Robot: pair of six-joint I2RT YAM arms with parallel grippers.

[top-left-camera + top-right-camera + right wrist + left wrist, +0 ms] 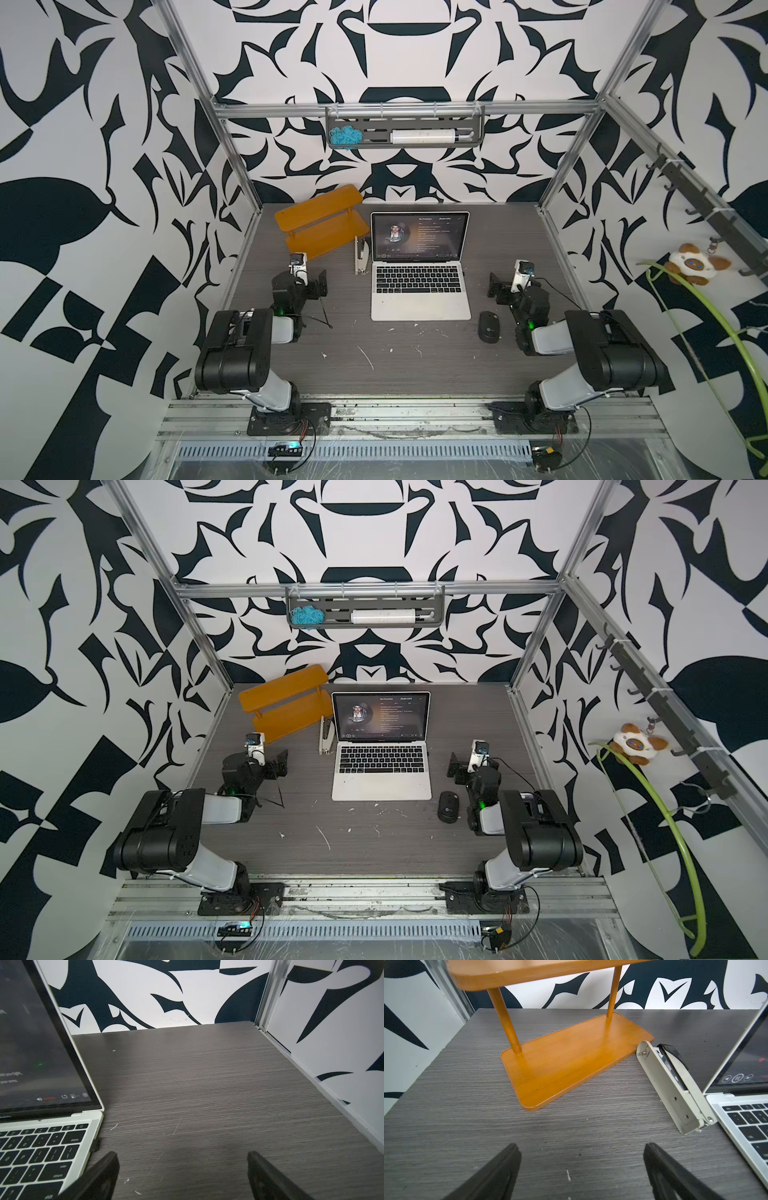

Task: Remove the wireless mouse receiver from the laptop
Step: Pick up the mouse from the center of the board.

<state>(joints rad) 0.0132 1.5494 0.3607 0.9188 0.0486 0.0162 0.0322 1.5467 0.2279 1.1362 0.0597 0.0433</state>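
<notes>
Both top views look from high above the near edge of the grey wood-grain worktop (415,374), down toward the black-and-white patterned back wall (415,54), taking in the whole worktop. The left wrist view sits low and close behind the left pincer (582,1147), facing the orange wooden two-tier shelf (571,1059). The right wrist view, equally low behind the right pincer (182,1155), faces the back wall. Both wrist views catch the slim silver laptop (741,1118), from opposite sides.
</notes>
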